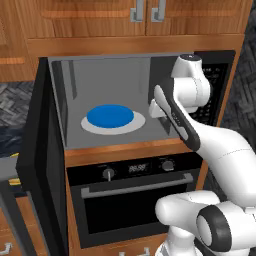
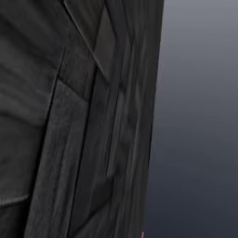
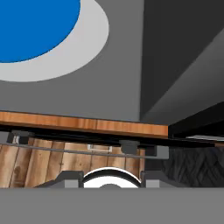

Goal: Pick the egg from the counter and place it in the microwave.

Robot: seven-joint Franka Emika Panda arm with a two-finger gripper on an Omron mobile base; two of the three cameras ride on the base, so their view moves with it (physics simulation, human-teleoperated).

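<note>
The microwave stands open, its black door swung out to the left. Inside, a blue disc lies on the white turntable. My gripper hangs at the right front of the opening, just right of the turntable. Its fingers are apart at the bottom of the hand view, so it is open. The hand view looks down on the blue disc, the turntable and the grey microwave floor. The egg is out of view. The counter is partly in view at the far left.
Below the microwave sits a black oven with knobs and a bar handle. Wooden cabinets hang above it. The microwave's black keypad is right of my arm. A dark panel stands close before the right base camera.
</note>
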